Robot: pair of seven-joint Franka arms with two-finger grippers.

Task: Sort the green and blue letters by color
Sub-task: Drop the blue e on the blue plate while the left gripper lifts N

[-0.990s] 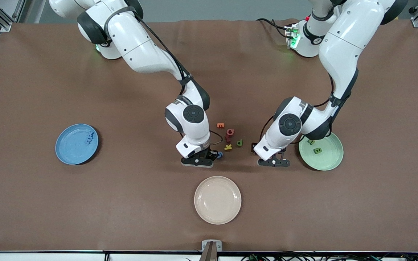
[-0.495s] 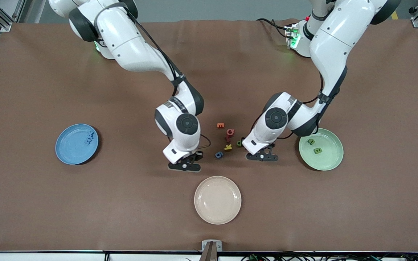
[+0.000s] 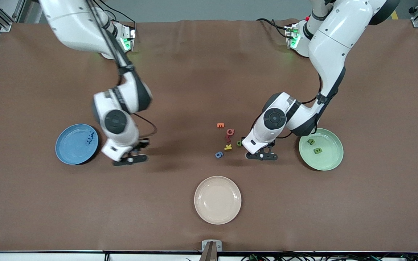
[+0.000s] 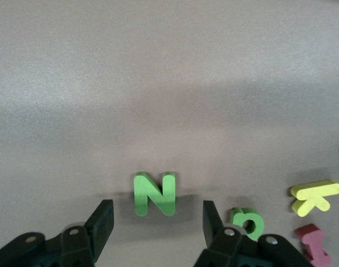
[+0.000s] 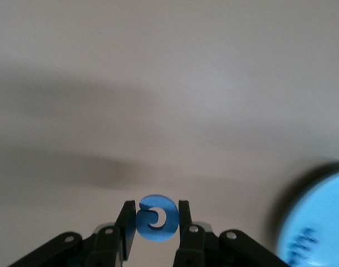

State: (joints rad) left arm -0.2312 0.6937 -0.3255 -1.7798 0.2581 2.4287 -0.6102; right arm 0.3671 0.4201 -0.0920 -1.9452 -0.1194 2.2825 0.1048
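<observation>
My right gripper (image 3: pixel 131 158) is shut on a blue G (image 5: pixel 157 219) and hangs over the cloth beside the blue plate (image 3: pixel 69 146), which holds blue letters (image 3: pixel 91 137). My left gripper (image 3: pixel 262 156) is open and low over the cloth at the edge of the letter pile. A green N (image 4: pixel 154 193) lies flat just ahead of the left gripper's (image 4: pixel 157 214) fingertips, in line with the gap. A second green letter (image 4: pixel 247 221) lies beside one finger. A blue 6 (image 3: pixel 219 154) lies on the cloth by the pile. The green plate (image 3: pixel 328 162) holds two green letters (image 3: pixel 318 150).
A yellow K (image 3: pixel 228 147), a red letter (image 3: pixel 228 138), an orange Q (image 3: pixel 230 131) and an orange E (image 3: pixel 220 125) make up the pile with the green letter (image 3: pixel 238 143). A beige plate (image 3: pixel 217 199) stands nearer the front camera, midway along the table.
My right arm has swung from the letter pile toward the blue plate, carrying the blue G. My left gripper shifted a little at the pile's edge, then held still.
</observation>
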